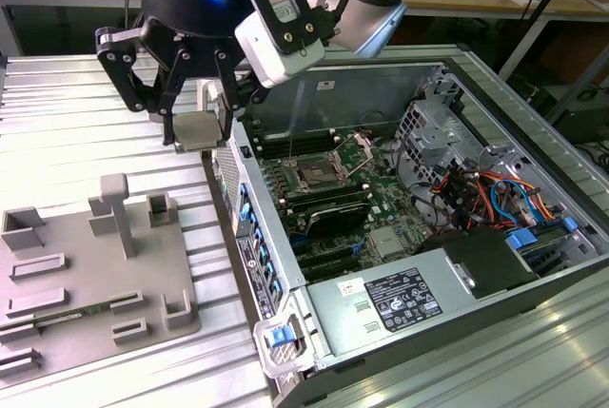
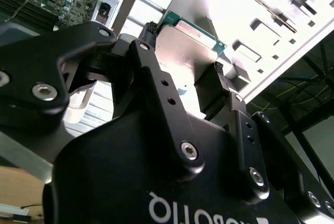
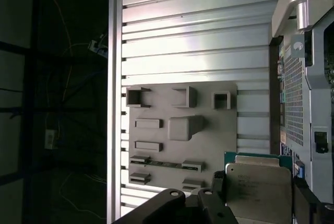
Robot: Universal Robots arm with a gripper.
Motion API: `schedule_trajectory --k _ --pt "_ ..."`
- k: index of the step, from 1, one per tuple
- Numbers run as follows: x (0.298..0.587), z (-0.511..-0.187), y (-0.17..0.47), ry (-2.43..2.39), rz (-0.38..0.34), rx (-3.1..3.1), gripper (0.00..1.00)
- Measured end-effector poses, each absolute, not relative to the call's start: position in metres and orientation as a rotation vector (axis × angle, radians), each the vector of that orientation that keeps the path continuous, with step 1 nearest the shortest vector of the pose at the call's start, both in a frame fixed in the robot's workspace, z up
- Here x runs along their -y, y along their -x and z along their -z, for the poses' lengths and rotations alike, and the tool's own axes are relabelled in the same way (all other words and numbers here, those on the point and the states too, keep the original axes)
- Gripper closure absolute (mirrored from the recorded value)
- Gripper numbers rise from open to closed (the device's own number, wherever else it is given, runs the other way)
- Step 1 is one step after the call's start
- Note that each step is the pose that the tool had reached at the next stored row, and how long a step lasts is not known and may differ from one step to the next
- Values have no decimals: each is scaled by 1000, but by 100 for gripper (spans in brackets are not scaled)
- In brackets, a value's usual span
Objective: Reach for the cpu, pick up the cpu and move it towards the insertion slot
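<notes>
The cpu [image 1: 197, 129], a flat silvery square with a thin green rim, hangs in the air with my gripper [image 1: 198, 135] shut on its two opposite edges. It is above the ribbed metal table, just outside the open computer case's near wall. The insertion slot [image 1: 314, 177], a silver-framed square socket with wire levers, lies on the motherboard inside the case, toward the exterior view's right of the chip. In the second wrist view the black fingers [image 2: 149, 32] clamp the cpu [image 2: 182, 46]. The first wrist view shows the cpu [image 3: 258, 192] held above the table.
A grey fixture plate [image 1: 95, 265] with raised holders and a post lies on the table at the exterior view's left, also seen as the fixture plate [image 3: 177, 130]; a thin green memory stick [image 3: 162, 164] sits in it. The case wall [image 1: 249, 204], drive cage and cables [image 1: 476, 199] surround the motherboard.
</notes>
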State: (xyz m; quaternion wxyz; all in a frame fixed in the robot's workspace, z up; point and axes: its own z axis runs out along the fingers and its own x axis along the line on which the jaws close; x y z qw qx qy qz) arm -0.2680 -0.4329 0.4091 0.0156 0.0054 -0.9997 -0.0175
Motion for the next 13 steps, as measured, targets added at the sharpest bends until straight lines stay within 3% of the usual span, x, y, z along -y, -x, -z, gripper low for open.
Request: schedule_trajectory --k 13 --pt "433 -409 235 -18 55 3110 45"
